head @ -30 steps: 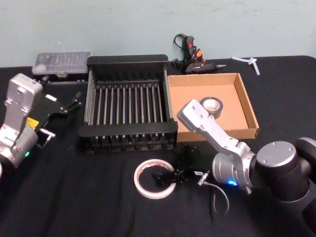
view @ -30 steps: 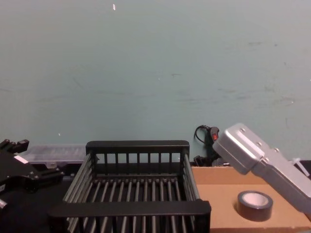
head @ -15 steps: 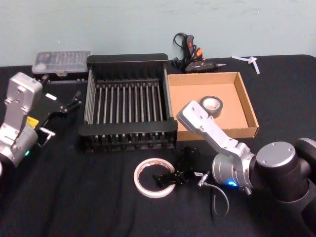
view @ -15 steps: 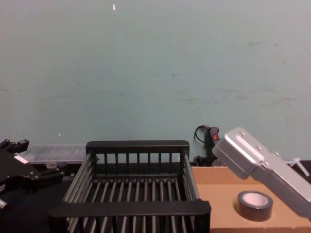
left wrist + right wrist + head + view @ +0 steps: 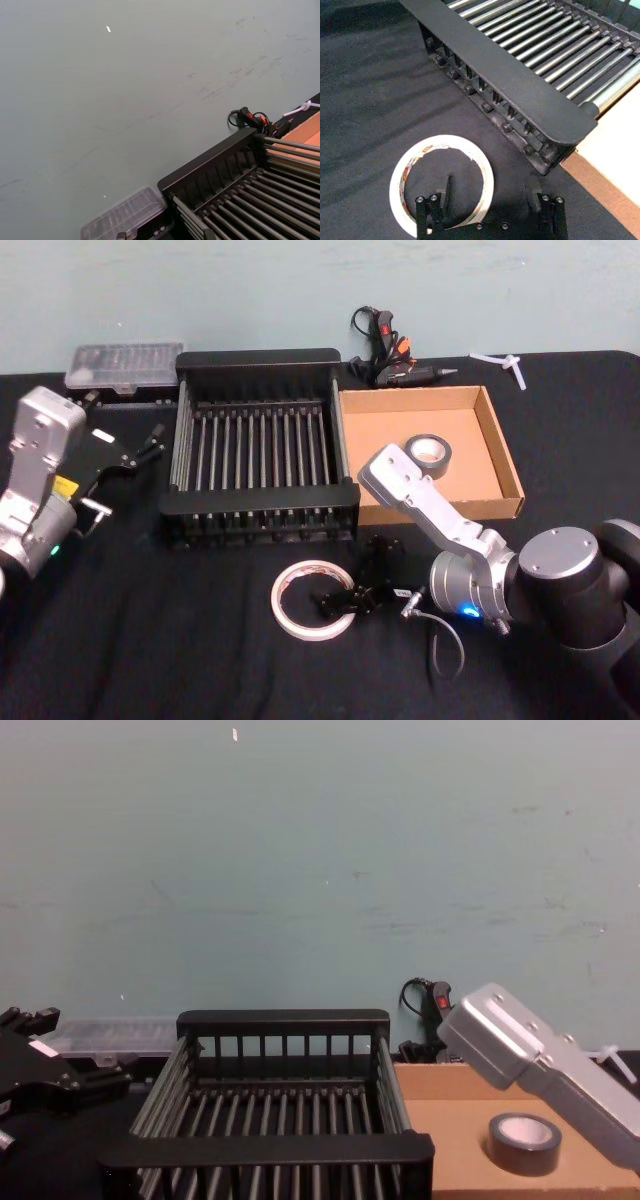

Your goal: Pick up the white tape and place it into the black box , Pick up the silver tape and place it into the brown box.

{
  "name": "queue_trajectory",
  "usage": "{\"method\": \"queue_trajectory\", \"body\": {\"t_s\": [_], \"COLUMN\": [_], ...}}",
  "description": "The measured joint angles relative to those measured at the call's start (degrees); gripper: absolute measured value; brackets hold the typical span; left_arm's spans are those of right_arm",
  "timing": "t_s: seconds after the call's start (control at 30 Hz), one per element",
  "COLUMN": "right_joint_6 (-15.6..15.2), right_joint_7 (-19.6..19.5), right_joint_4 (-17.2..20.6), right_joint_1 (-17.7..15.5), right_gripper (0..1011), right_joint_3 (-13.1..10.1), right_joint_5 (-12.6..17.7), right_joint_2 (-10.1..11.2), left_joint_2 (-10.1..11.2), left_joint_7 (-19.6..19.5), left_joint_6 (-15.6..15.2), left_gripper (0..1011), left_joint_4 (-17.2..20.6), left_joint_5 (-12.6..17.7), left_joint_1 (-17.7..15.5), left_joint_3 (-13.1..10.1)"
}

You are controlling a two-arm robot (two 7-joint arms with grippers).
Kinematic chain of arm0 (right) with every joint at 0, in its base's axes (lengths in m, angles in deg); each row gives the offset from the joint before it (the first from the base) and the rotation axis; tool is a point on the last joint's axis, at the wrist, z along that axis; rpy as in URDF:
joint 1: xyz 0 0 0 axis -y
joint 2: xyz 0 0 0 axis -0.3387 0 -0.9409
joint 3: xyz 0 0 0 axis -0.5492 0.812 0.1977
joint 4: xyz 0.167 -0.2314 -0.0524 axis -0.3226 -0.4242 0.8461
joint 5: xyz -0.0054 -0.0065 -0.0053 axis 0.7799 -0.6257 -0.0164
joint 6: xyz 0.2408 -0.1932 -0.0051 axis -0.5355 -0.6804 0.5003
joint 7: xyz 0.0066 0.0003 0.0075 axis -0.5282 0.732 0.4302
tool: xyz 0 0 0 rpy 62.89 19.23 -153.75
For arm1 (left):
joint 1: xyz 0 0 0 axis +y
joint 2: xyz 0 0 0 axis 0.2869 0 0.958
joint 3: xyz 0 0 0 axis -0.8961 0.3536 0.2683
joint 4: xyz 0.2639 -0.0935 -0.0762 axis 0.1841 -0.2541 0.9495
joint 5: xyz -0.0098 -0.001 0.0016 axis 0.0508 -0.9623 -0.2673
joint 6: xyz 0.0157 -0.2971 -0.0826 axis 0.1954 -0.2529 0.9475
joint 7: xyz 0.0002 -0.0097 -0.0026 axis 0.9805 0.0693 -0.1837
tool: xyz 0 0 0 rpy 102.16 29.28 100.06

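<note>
One white tape (image 5: 311,600) lies flat on the black worktop (image 5: 180,640), its core axis pointing straight up, just in front of the black box (image 5: 260,445); red and dark printing rings its inner core, too small to read. The right hand (image 5: 343,601) sits low over the roll's right side, fingers spread apart, one fingertip (image 5: 448,186) inside the ring and the other outside it, gripping nothing. One silver tape (image 5: 428,451) rests flat in the brown box (image 5: 500,455), its pale core facing up, toward the box's far half. The two boxes stand side by side, touching, the black one on the left. The left hand (image 5: 140,452) hovers beside the black box's left wall, holding nothing; its fingers are spread wide.
</note>
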State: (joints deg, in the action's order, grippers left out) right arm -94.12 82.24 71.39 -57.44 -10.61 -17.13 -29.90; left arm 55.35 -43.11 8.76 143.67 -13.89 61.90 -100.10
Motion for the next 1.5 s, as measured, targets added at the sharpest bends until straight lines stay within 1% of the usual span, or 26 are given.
{"method": "queue_trajectory", "body": {"t_s": [0.1, 0.13, 0.17, 0.23, 0.3, 0.33, 0.37, 0.47, 0.5, 0.53, 0.57, 0.63, 0.7, 0.8, 0.83, 0.87, 0.9, 1.0, 1.1, 1.5], "right_joint_6": [0.00, 0.00, 0.00, 0.00, 0.00, 0.00, 0.00, 0.00, 0.00, 0.00, -0.01, -0.02, -0.02, -0.02, -0.02, -0.03, -0.03, -0.02, -0.02, 0.13], "right_joint_7": [-0.01, -0.01, -0.02, -0.03, -0.04, -0.04, -0.04, -0.04, -0.03, -0.04, -0.03, -0.03, -0.02, -0.02, -0.02, -0.02, -0.02, -0.03, -0.03, 0.02], "right_joint_4": [0.00, 0.00, 0.00, 0.00, 0.00, 0.00, 0.00, 0.00, 0.00, 0.00, 0.00, 0.00, 0.00, 0.00, 0.00, 0.00, 0.00, 0.00, 0.00, 0.00], "right_joint_1": [0.02, 0.02, 0.03, 0.04, 0.05, 0.05, 0.05, 0.05, 0.05, 0.05, 0.05, 0.05, 0.04, 0.04, 0.04, 0.04, 0.04, 0.04, 0.04, 0.04], "right_gripper": [931, 926, 875, 841, 773, 761, 715, 624, 574, 554, 513, 479, 390, 334, 270, 248, 190, 137, 105, 99], "right_joint_3": [0.01, 0.01, 0.01, 0.01, 0.01, 0.01, 0.01, 0.01, 0.01, 0.02, 0.02, 0.02, 0.02, 0.02, 0.02, 0.02, 0.02, 0.02, 0.02, -0.03], "right_joint_5": [0.00, 0.00, 0.00, 0.00, 0.00, 0.01, 0.01, 0.02, 0.03, 0.03, 0.03, 0.04, 0.05, 0.07, 0.08, 0.08, 0.09, 0.10, 0.10, 0.12], "right_joint_2": [0.00, 0.00, 0.00, 0.00, 0.00, 0.00, 0.00, 0.00, 0.00, 0.00, 0.00, 0.00, 0.00, 0.00, 0.00, 0.00, 0.00, -0.01, 0.00, 0.00], "left_joint_2": [0.00, 0.00, 0.00, 0.00, 0.00, 0.00, 0.00, 0.00, 0.00, 0.00, 0.00, 0.00, 0.00, 0.00, 0.00, 0.00, 0.00, 0.00, 0.00, 0.00], "left_joint_7": [0.00, 0.00, 0.00, 0.00, 0.00, 0.00, 0.00, 0.00, 0.00, 0.00, 0.00, 0.00, 0.00, 0.00, 0.00, 0.00, 0.00, 0.00, 0.00, 0.00], "left_joint_6": [0.00, 0.00, 0.00, 0.00, 0.00, 0.00, 0.00, 0.00, 0.00, 0.00, 0.00, 0.00, 0.00, 0.00, 0.00, 0.00, 0.00, 0.00, 0.00, 0.00], "left_gripper": [1001, 1001, 1001, 1002, 1001, 1001, 1002, 1001, 1002, 1001, 1001, 1001, 1002, 1001, 1002, 1002, 1002, 1001, 1002, 1002], "left_joint_4": [0.00, 0.00, 0.00, 0.00, 0.00, 0.00, 0.00, 0.00, 0.00, 0.00, 0.00, 0.00, 0.00, 0.00, 0.00, 0.00, 0.00, 0.00, 0.00, 0.00], "left_joint_5": [0.00, 0.00, 0.00, 0.00, 0.00, 0.00, 0.00, 0.00, 0.00, 0.00, 0.00, 0.00, 0.00, 0.00, 0.00, 0.00, 0.00, 0.00, 0.00, 0.00], "left_joint_1": [0.00, 0.00, 0.00, 0.00, 0.00, 0.00, 0.00, 0.00, 0.00, 0.00, 0.00, 0.00, 0.00, 0.00, 0.00, 0.00, 0.00, 0.00, 0.00, 0.00], "left_joint_3": [0.00, 0.00, 0.00, 0.00, 0.00, 0.00, 0.00, 0.00, 0.00, 0.00, 0.00, 0.00, 0.00, 0.00, 0.00, 0.00, 0.00, 0.00, 0.00, 0.00]}}
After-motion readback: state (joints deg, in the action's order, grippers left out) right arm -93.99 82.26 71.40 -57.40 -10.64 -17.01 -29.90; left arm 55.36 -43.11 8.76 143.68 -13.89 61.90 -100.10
